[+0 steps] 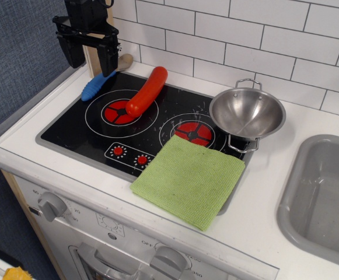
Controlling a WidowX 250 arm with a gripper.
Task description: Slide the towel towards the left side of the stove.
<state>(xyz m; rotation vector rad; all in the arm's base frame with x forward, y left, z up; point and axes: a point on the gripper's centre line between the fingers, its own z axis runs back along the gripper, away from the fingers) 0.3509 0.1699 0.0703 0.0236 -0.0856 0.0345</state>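
The light green towel (188, 179) lies flat over the stove's front right corner, partly on the white counter. The black stove (81, 128) has two red burners and two small red knobs. My gripper (90, 55) hangs open and empty above the stove's back left corner, far from the towel.
A red sausage (147, 91) lies across the left burner. A blue brush (99, 85) lies at the back left. A steel pot (247, 112) stands on the stove's right edge. A grey sink (324, 195) is at the right. The tiled wall is behind.
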